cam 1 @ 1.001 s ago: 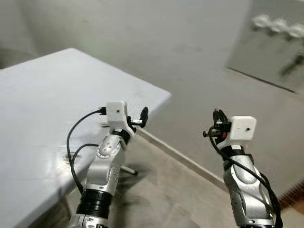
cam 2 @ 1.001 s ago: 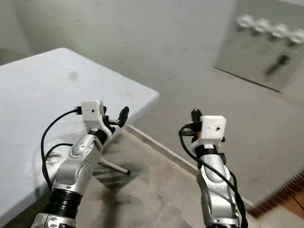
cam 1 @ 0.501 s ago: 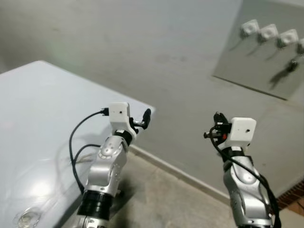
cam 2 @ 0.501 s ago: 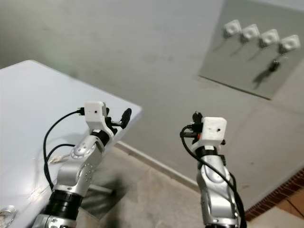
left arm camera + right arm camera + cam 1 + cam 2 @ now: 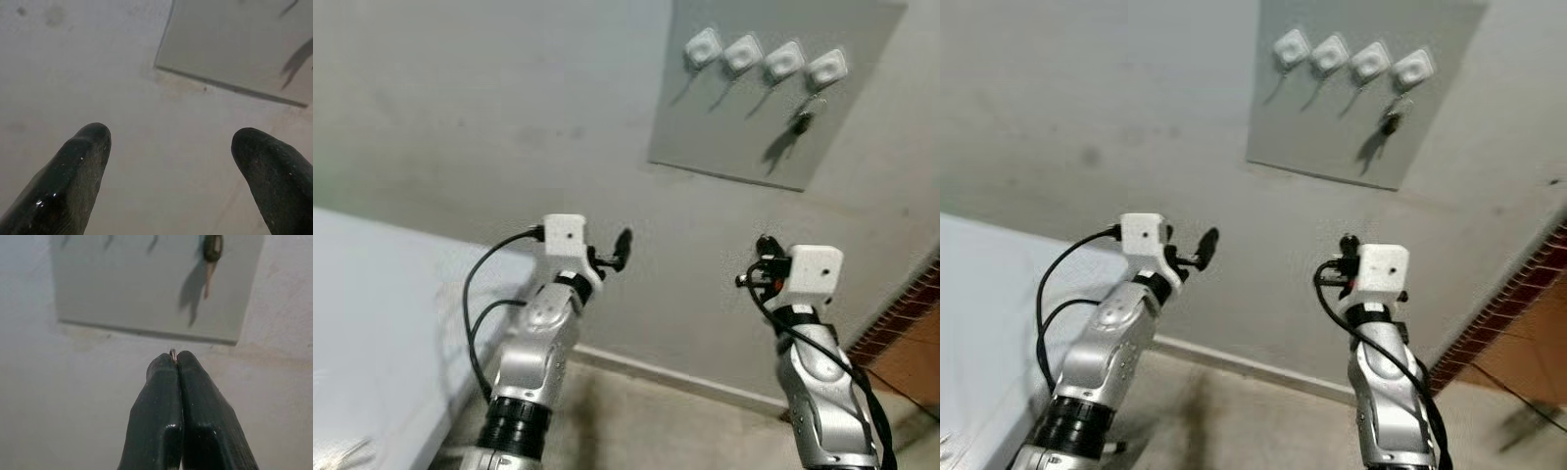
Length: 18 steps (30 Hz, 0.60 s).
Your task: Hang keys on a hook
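A grey panel (image 5: 734, 127) on the wall carries a row of white hooks (image 5: 742, 54). A dark key (image 5: 801, 121) hangs from the rightmost hook (image 5: 826, 68); in the right wrist view the key (image 5: 212, 247) is above and beyond the fingertips. My right gripper (image 5: 762, 245) is raised below the panel, short of the wall. It is shut, with a thin sliver of metal, apparently a key ring (image 5: 173, 353), pinched at its tips. My left gripper (image 5: 171, 134) is held up to the left, open and holding nothing, pointing at the bare wall.
A white table (image 5: 372, 323) stands at the lower left, close to my left arm. A skirting strip (image 5: 656, 377) runs along the foot of the wall. Brick-red tiling (image 5: 901, 323) shows at the far right.
The camera has swung up and round toward the wall: the table slid off to the left and the hook panel came into the upper middle. Both arms moved round with the camera.
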Motion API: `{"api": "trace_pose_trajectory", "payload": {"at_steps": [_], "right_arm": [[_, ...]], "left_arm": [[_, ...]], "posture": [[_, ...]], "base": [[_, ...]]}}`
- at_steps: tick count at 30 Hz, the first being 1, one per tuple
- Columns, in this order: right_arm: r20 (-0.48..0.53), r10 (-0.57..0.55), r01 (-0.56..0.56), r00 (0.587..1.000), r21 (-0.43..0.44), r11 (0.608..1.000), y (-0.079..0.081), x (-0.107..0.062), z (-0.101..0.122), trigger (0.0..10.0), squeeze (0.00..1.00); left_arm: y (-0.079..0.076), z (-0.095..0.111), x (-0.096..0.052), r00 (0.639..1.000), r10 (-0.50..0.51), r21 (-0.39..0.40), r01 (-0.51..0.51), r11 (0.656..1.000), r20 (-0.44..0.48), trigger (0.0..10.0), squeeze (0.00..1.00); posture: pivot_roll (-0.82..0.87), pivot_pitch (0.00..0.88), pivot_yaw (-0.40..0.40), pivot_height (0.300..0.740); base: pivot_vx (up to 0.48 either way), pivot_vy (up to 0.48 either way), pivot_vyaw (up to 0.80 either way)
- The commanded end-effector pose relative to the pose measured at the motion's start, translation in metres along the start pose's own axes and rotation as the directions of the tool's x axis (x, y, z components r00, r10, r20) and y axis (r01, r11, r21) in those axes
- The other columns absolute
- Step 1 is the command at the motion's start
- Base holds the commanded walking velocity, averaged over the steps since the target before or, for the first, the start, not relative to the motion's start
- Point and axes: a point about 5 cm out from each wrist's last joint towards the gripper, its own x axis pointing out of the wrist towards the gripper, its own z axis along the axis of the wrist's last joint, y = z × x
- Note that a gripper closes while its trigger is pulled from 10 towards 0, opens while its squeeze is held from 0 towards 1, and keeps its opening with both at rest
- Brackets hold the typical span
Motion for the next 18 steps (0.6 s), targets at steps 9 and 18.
{"api": "trace_pose_trajectory", "payload": {"at_steps": [9,18], "right_arm": [[0.052,0.015,-0.015,0.999,0.004,1.0,0.0046,0.0016,0.0085,10.0,0.0],[-0.049,-0.074,0.075,0.996,0.014,0.997,-0.0021,0.003,0.0014,10.0,0.0]], "left_arm": [[0.0018,0.0021,0.0007,1.0,0.031,-0.012,-0.031,0.999,-0.001,10.0,0.0],[0.0111,-0.0029,0.0028,0.984,0.166,-0.03,-0.168,0.985,-0.061,10.0,0.0]], "posture": [[0.07,0.0,-0.066,0.74],[0.06,0.0,-0.063,0.74]], "base": [[0.37,0.0,-0.43],[0.033,0.0,0.0]]}}
